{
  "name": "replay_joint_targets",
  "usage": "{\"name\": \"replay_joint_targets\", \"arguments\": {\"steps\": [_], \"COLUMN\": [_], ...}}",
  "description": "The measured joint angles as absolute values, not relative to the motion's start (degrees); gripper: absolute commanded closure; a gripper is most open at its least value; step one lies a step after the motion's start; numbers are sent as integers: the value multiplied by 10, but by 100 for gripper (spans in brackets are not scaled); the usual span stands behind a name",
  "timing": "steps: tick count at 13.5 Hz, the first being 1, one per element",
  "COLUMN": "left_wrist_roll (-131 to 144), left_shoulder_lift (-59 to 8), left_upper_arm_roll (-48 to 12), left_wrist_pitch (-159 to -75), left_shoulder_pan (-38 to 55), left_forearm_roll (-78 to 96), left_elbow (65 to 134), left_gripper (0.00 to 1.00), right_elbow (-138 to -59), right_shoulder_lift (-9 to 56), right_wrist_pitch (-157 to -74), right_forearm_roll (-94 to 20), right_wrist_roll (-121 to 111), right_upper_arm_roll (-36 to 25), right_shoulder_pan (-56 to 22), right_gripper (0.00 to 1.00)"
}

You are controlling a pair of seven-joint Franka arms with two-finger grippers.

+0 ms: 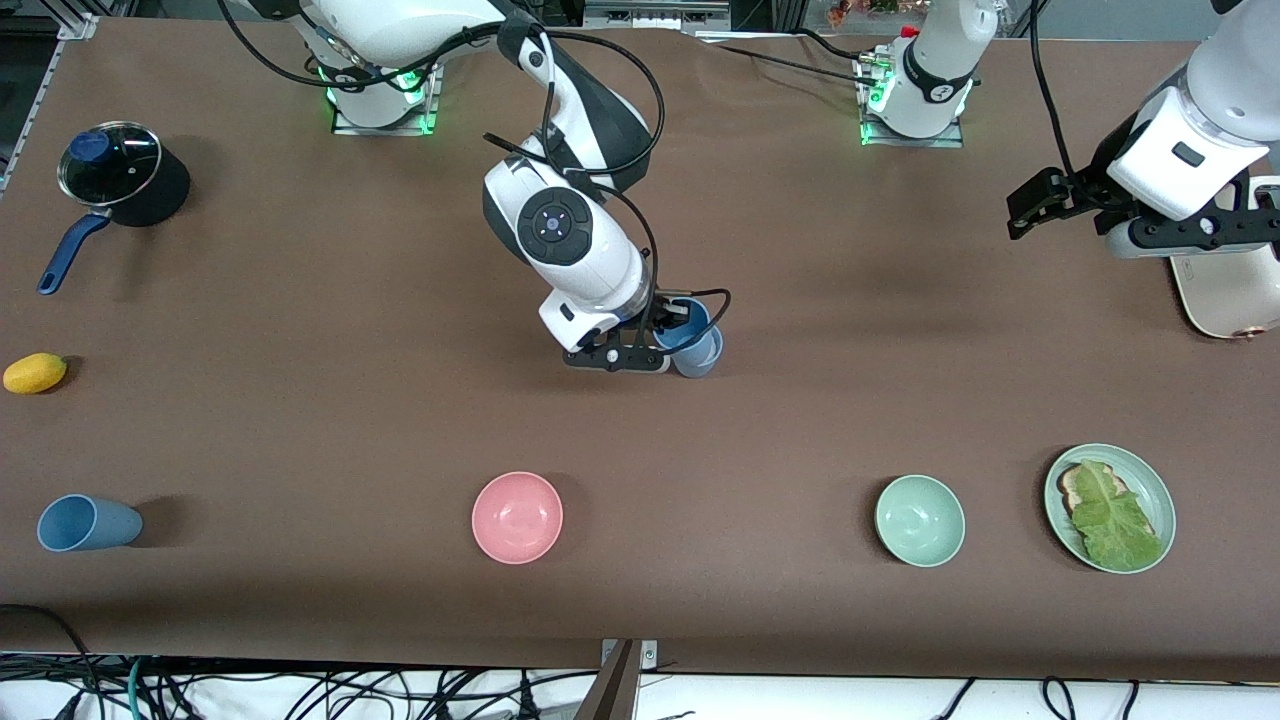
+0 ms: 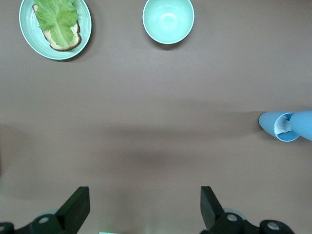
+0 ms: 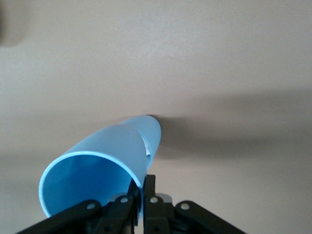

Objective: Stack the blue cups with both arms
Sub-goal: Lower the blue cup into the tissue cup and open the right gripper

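Note:
My right gripper [image 1: 668, 338] [image 3: 145, 183] is shut on the rim of a mid-blue cup [image 1: 686, 325] [image 3: 97, 165] at the table's middle. The cup is tilted, and its base meets the mouth of a paler blue cup [image 1: 702, 360] [image 3: 153, 130] standing on the table. The left wrist view shows the two together, the paler cup [image 2: 279, 126] with its whitish inside and the mid-blue one [image 2: 303, 124]. A third blue cup [image 1: 85, 523] stands upright at the right arm's end, near the front camera. My left gripper [image 1: 1022, 210] [image 2: 144, 207] waits open and empty above the left arm's end.
On the table are a lidded pot with a blue handle [image 1: 115, 170], a yellow fruit [image 1: 35, 373], a pink bowl [image 1: 517, 517], a pale green bowl [image 1: 920, 520] [image 2: 168, 19] and a green plate of toast and lettuce [image 1: 1160, 500] [image 2: 29, 39]. A white appliance [image 1: 1230, 295] sits under the left arm.

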State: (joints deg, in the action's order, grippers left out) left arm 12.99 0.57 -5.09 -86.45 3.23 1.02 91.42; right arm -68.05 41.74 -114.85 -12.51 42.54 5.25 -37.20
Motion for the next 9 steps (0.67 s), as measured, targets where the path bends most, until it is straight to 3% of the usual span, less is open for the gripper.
{"name": "replay_joint_targets", "arguments": {"steps": [9], "left_wrist_roll": [130], "left_shoulder_lift": [6], "left_upper_arm_roll": [-51], "left_wrist_pitch": [-864], "left_shoulder_pan": [32], "left_forearm_roll": [10], "left_elbow": [914], "left_gripper": [0], "right_elbow": [-680], "right_shoulder_lift": [429], "right_wrist_pitch": [-1147], "right_forearm_roll": [-130], "right_wrist_roll": [425], "right_upper_arm_roll": [60], "right_shoulder_pan": [-379], "right_gripper": [100]}}
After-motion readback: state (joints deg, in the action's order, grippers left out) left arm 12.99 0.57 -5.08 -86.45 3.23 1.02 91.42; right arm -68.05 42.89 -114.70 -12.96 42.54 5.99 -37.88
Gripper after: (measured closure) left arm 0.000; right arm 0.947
